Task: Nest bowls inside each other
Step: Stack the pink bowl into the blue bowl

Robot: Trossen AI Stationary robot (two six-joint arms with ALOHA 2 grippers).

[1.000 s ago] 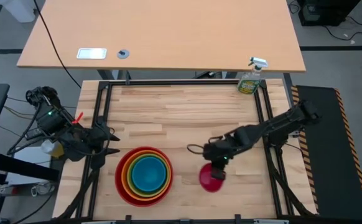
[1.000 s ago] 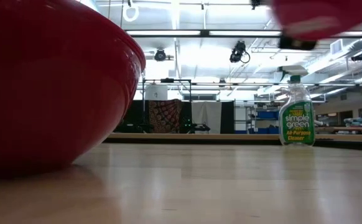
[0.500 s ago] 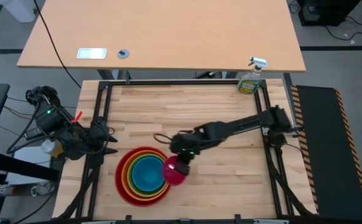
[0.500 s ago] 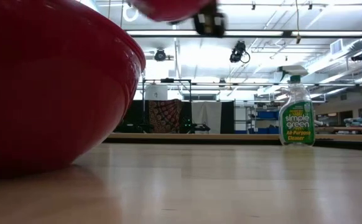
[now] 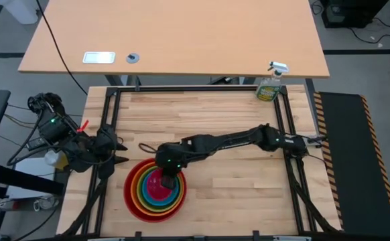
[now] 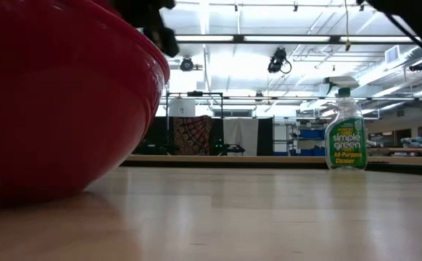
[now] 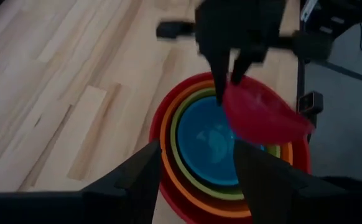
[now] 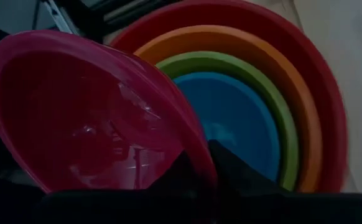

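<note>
Red (image 5: 131,201), orange, lime green and blue (image 7: 209,146) bowls sit nested one inside another at the table's near edge, left of centre. The red one rests by its base on the wood (image 6: 51,94). The magenta bowl (image 7: 265,115) hangs tilted over this stack, with my right gripper (image 5: 169,174) shut on it. My left gripper (image 5: 118,152) stands open at the table's left edge, its fingers (image 7: 150,177) aimed at the stack and nothing between them. My right gripper pinches the magenta bowl's rim (image 8: 196,158), one finger inside the bowl and one outside. It comes slanting down from the table's right and far side (image 7: 229,84). The bowl hangs tilted below the fingers, above the blue bowl (image 8: 243,121) and overlapping the outer rims.
A green spray bottle (image 5: 270,86) stands at the table's far right corner, also in the low view (image 6: 345,130). A black frame (image 5: 108,127) runs along the table's sides. Bare wood (image 5: 235,194) lies right of the stack and behind it.
My right gripper has swept toward the table's left edge, carrying the magenta bowl from a spot right of the stack, across its right rim, to above its middle. The arm has stretched out. The stack has stayed where it was.
</note>
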